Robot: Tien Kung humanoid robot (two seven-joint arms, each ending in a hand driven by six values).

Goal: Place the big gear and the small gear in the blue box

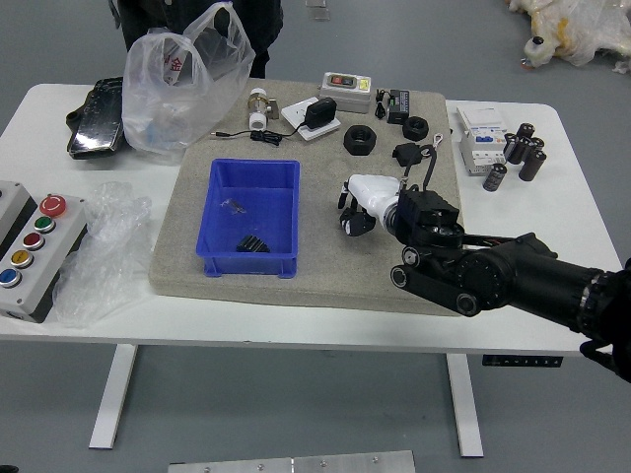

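My right hand [357,207] is over the mat's right half, right of the blue box [287,267], its fingers relaxed and apart with nothing visible between them. A small black ridged piece [252,244], gear-like, lies inside the box near its front wall, with a small clear scrap behind it. Two thick black rings lie on the mat beyond my hand: a larger one [360,141] and a smaller one [415,129]. Teeth on them are too small to make out. My left hand is out of view.
Grey mat [325,271]; beyond the box, a white fitting [258,108] and a black adapter [318,113] with cable. Plastic bag [177,99] and button panel [39,256] at left; white box [483,138] and black cylinders [528,153] at right. A person stands behind, hands unseen.
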